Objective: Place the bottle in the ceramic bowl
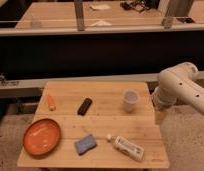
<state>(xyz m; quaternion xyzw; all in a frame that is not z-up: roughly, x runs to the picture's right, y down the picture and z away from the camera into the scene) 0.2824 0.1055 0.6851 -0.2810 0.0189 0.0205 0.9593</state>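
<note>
A white plastic bottle (128, 147) with a white cap lies on its side near the front right of the wooden table (107, 125). An orange ceramic bowl (41, 136) sits empty at the front left. The white arm (179, 86) reaches in from the right. My gripper (159, 116) hangs at the table's right edge, behind and to the right of the bottle and apart from it. It holds nothing that I can see.
A blue sponge (85, 144) lies between bowl and bottle. A black oblong object (84, 106) sits mid-table, an orange carrot-like item (51, 102) at the back left, and a pale cup (130, 100) at the back right near the arm. A dark counter runs behind.
</note>
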